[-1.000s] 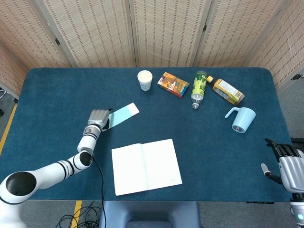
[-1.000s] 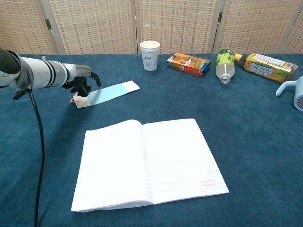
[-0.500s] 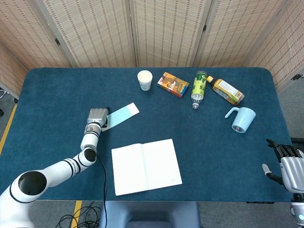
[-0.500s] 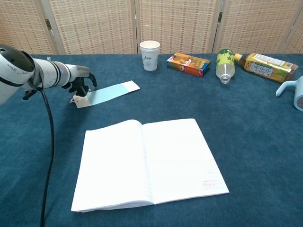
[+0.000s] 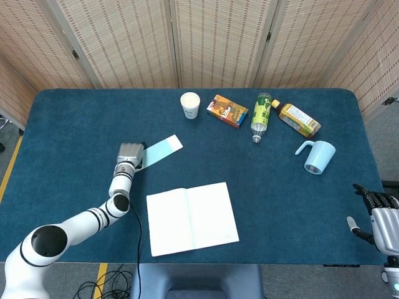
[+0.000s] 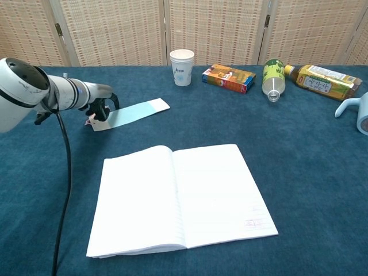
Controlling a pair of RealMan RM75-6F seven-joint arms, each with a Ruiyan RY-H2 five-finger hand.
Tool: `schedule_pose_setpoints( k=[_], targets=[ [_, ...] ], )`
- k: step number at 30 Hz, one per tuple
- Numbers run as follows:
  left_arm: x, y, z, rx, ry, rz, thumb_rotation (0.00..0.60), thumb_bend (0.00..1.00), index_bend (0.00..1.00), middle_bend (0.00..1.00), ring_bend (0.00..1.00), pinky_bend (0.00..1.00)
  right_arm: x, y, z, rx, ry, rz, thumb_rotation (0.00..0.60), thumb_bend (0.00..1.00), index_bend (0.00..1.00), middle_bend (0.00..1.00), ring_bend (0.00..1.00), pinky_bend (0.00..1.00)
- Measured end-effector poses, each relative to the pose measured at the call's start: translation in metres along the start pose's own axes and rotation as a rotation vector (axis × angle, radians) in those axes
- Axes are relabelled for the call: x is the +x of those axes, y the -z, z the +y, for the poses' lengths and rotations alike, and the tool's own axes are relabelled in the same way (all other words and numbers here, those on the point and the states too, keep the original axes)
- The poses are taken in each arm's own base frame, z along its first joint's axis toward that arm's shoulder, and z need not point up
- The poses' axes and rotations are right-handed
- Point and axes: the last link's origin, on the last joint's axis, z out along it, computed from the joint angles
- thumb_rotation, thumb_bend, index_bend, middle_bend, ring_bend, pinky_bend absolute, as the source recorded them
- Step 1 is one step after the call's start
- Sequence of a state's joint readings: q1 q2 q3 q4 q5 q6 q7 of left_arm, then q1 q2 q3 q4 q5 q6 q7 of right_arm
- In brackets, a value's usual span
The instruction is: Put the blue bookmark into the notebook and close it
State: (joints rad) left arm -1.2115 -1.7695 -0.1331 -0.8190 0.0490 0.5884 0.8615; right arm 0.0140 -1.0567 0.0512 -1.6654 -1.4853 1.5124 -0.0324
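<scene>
The blue bookmark (image 5: 161, 149) (image 6: 135, 112) lies flat on the blue table, left of centre and beyond the notebook. My left hand (image 5: 129, 154) (image 6: 99, 106) sits at its left end, fingers curled down over that end and pinching it. The white notebook (image 5: 192, 218) (image 6: 181, 198) lies open and flat near the front edge, both pages blank but for a small red mark in the right page's lower right corner. My right hand (image 5: 380, 218) hangs off the table's front right corner, fingers apart and holding nothing; only the head view shows it.
Along the back stand a white paper cup (image 6: 181, 66), an orange box (image 6: 229, 77), a lying green bottle (image 6: 273, 76) and a lying yellow bottle (image 6: 321, 81). A light blue mug (image 5: 315, 156) lies on its side at the right. A black cable (image 6: 63, 172) trails from my left arm.
My left hand's fingers have stayed curled over the bookmark's left end and the forearm has swung nearer. My right hand has shifted slightly to the right in the head view.
</scene>
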Motion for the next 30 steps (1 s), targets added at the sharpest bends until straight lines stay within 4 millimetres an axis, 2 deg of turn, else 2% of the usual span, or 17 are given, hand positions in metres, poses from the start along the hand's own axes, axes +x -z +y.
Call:
schedule_pose_setpoints(
  k=[15, 26, 28, 30],
  targets=[
    [-0.005, 0.019, 0.014, -0.131, -0.043, 0.012, 0.600, 0.77, 0.26, 0.84, 0.82, 0.94, -0.001, 0.000, -0.001, 0.005, -0.002, -0.001, 0.600, 0.25, 0.17, 0.29, 0.26, 0.23],
    [-0.009, 0.046, 0.013, -0.232, -0.097, 0.018, 0.600, 0.77, 0.27, 0.84, 0.81, 0.94, -0.001, 0.001, -0.003, 0.012, -0.004, 0.001, 0.600, 0.25, 0.17, 0.29, 0.26, 0.23],
    [-0.007, 0.051, 0.012, -0.244, -0.097, 0.036, 0.600, 0.76, 0.26, 0.84, 0.81, 0.93, 0.000, 0.001, -0.003, 0.014, -0.005, 0.003, 0.600, 0.26, 0.17, 0.29, 0.26, 0.23],
    [-0.005, 0.054, 0.010, -0.252, -0.092, 0.057, 0.600, 0.70, 0.25, 0.84, 0.81, 0.93, 0.000, 0.001, -0.004, 0.016, -0.006, 0.004, 0.600, 0.25, 0.17, 0.29, 0.26, 0.23]
  ],
)
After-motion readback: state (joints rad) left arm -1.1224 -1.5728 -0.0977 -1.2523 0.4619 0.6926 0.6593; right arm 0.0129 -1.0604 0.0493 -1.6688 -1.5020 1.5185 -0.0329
